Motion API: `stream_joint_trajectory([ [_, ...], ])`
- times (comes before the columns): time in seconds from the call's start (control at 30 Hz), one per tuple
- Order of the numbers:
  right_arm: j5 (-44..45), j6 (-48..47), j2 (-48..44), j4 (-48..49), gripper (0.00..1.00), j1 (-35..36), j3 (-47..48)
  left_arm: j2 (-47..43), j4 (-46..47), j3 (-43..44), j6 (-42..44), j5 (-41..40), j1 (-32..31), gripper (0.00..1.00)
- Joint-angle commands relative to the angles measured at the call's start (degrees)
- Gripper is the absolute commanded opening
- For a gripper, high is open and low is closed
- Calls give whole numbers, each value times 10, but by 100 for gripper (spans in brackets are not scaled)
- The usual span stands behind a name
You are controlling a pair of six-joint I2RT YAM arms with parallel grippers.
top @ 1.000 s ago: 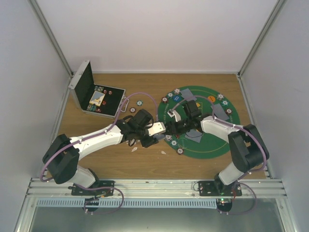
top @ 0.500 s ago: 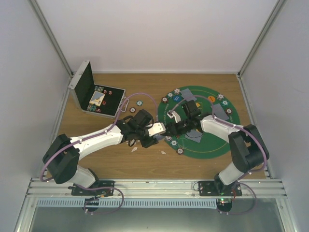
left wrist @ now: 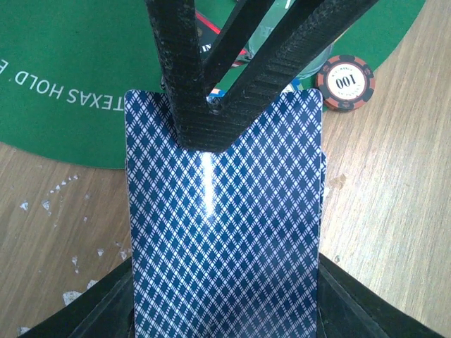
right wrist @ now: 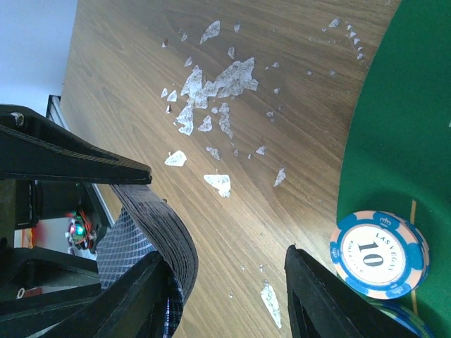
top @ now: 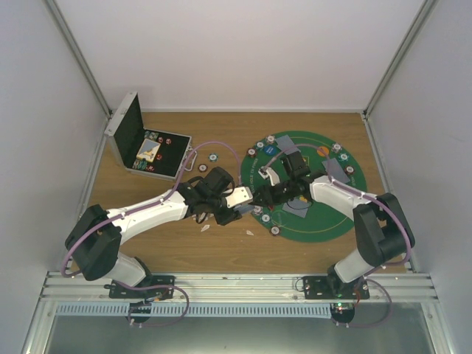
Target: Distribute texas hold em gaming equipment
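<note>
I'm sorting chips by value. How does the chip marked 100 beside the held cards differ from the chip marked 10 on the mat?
The 100 chip has a red-and-black striped rim, while the 10 chip has a blue-and-pale-pink one. Both chips sit on the green mat's edge. Both are round, lie flat and have a white numbered centre.

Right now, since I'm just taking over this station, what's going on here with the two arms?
The left gripper is shut on a deck of blue-backed cards, held out at the edge of the green mat. The right gripper, jaws apart, sits at the deck's far end, apparently to take a card off it. Chips and a few cards already lie around the mat.
</note>
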Motion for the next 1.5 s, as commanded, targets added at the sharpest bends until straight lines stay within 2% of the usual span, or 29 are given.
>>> stream_joint_trajectory([
  [0.0, -14, -18, -7, -12, 46, -9, -3, -14, 32, -1, -4, 10, 1, 57],
  [0.1, -51, -24, -7, -13, 38, -8, -2, -14, 32, -1, -5, 10, 2, 57],
  [0.23, -68, -28, -13, -20, 17, -9, -3, -14, 31, -1, -4, 11, 2, 57],
  [0.37, -71, -32, -20, -29, 7, -9, -1, -13, 33, -2, -4, 11, 2, 57],
  [0.47, -53, -33, -25, -39, 3, -9, 2, -14, 33, -2, -5, 11, 2, 57],
  [0.93, -10, -54, -72, -75, 0, -62, -7, -13, 32, -1, -5, 10, 2, 57],
  [1.47, 68, 78, -226, -21, 0, -293, -178, -15, 31, -2, -4, 8, 2, 57],
])
